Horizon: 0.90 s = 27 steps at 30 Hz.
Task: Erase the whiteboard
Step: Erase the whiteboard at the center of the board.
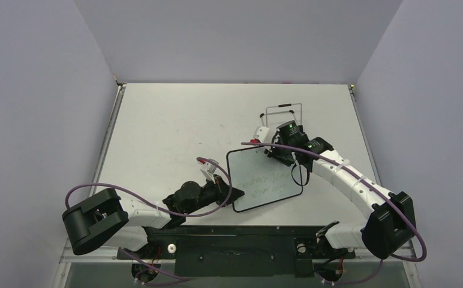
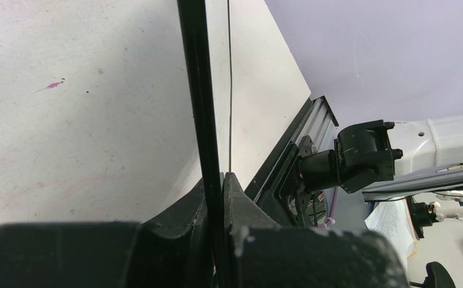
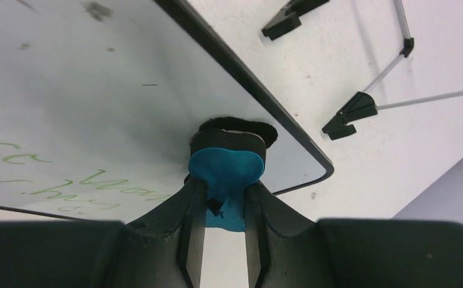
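A: Item one — whiteboard (image 1: 259, 165). Location?
B: Just right of centre in the top view, lower half. Black frame. Green writing (image 1: 265, 183) across its lower part, not yet wiped.
A: Item two, left gripper (image 2: 216, 180)?
B: Jaws pinched on the board's frame at its lower-left edge. The wrist view shows the frame sandwiched between both fingers.
A: Item three, right gripper (image 3: 224, 192)?
B: Clamped on the eraser (image 3: 226, 165) — blue body, black felt. The felt meets the board near its upper-right corner in the top view, apart from the writing.
A: Item four?
B: Wire stand (image 1: 284, 114), above the board in the top view, apart from it.
A: Handling note for the wipe?
B: My judgement: the left clamp should hold firm so the board cannot slide. The right arm should drag the felt flat, down and left over the green lines, in overlapping passes at even pressure. Too steep a tilt would lift the felt's edge. Too hard a push could twist the board out of the pinch.
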Each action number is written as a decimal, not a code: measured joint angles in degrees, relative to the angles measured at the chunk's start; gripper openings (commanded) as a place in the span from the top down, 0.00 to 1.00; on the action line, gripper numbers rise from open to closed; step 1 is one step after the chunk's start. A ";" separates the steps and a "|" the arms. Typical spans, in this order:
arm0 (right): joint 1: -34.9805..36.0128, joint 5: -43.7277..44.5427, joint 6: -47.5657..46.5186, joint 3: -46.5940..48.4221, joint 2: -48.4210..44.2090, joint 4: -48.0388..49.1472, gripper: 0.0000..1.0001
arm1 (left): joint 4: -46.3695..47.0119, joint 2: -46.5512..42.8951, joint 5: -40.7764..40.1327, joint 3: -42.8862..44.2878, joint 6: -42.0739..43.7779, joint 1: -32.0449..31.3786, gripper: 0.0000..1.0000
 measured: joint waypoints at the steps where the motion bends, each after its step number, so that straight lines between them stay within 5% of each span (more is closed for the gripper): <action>1: 0.35 -0.22 -0.04 0.04 -0.04 -0.17 1.00 | 0.00 0.00 0.00 0.00 -0.02 0.00 1.00; 10: 13.81 -8.61 -0.17 6.08 0.07 -4.61 1.00 | -0.20 -0.24 0.87 0.35 1.90 -0.02 1.00; 21: -1.31 -6.32 2.71 2.29 -0.33 -1.46 1.00 | -1.51 -1.05 0.61 0.46 1.07 -0.02 1.00; 27: 1.29 -7.72 1.03 -0.33 -2.40 -2.14 1.00 | -1.49 -1.05 0.68 0.46 1.11 -0.02 1.00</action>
